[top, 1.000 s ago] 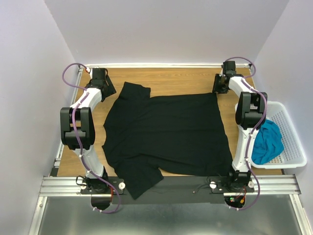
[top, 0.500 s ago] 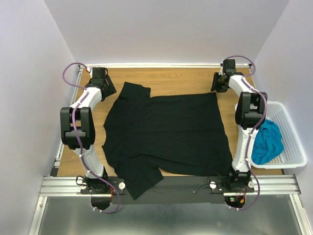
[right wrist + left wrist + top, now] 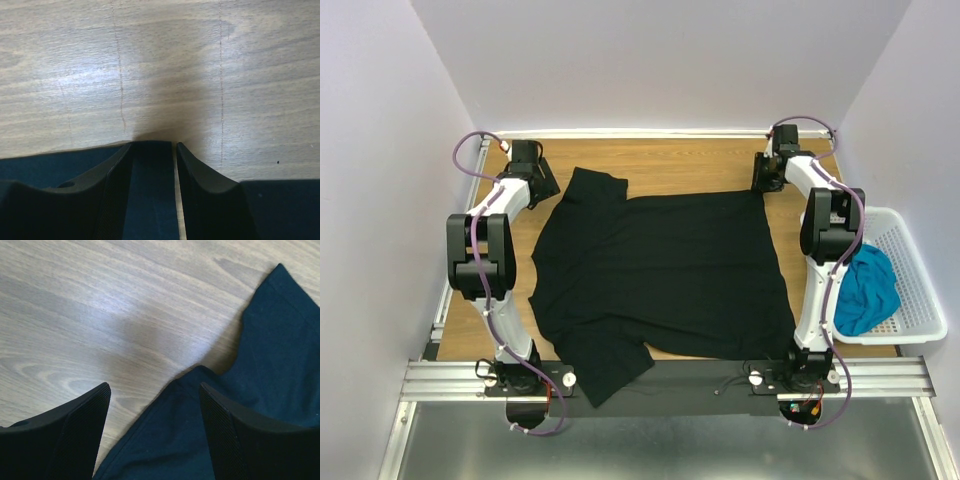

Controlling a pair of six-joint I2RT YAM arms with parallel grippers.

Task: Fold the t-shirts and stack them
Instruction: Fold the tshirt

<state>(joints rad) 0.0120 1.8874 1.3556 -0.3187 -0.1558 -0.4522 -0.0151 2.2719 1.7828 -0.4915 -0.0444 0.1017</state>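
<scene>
Lying flat across the counter [image 3: 670, 160], the black shirt [image 3: 660, 270] is seen spread out, one sleeve reaching toward the far left and the other draped over the near rail [image 3: 450, 378]. The teal shirt [image 3: 868, 290] is bunched in the basket [image 3: 920, 300] at the right, well apart from the black one. The left claw [image 3: 154, 390] is held wide open above the far sleeve, with bare wood under one finger and cloth under the other. The right claw [image 3: 155, 146] is held partly open, straddling the far right hem corner; no cloth is pinched.

Folding is judged barely begun. If the left claw is closed where it stands, only the sleeve's edge may be caught, and the cloth could be lost mid-lift. The same slip is risked if the right claw is closed too shallowly on the corner. Should one side be raised ahead of the other, the fabric would be dragged askew and the fold creased. The near sleeve could be snagged on the rail when the shirt is pulled.
</scene>
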